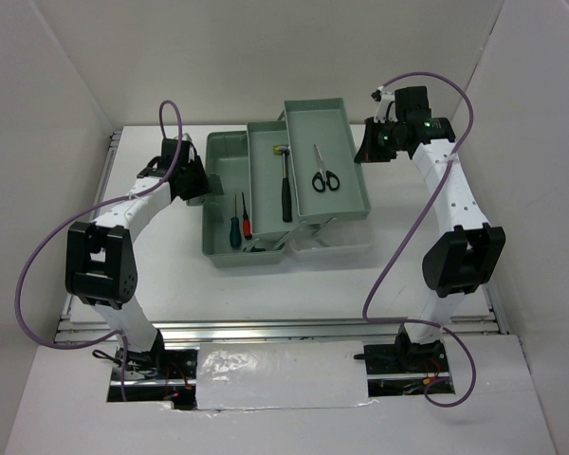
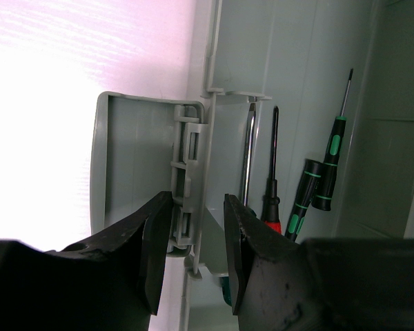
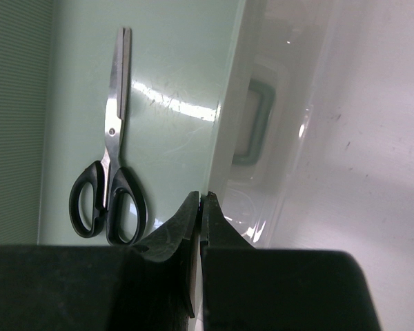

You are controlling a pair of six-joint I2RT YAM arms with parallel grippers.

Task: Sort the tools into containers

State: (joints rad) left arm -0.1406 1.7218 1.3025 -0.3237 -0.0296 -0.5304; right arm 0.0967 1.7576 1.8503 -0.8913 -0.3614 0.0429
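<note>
Left gripper [image 2: 198, 198] sits spread astride the toolbox end wall [image 2: 208, 152] (screwdrivers [image 2: 329, 155] just beyond, in the base). Right gripper [image 3: 201, 198] is pressed together at the tray rim [image 3: 224, 103], maybe nipping it, with the scissors [image 3: 110, 183] just left. The tools look sorted; next is probably folding the trays shut evenly.

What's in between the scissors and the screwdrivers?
The hammer, lying in the middle tray. Seen from the top camera, the scissors are to its right and the screwdrivers to its left.

the top camera looks down on the whole toolbox [image 1: 223, 166], while both wrist cameras sit close at its opposite edges.
</note>
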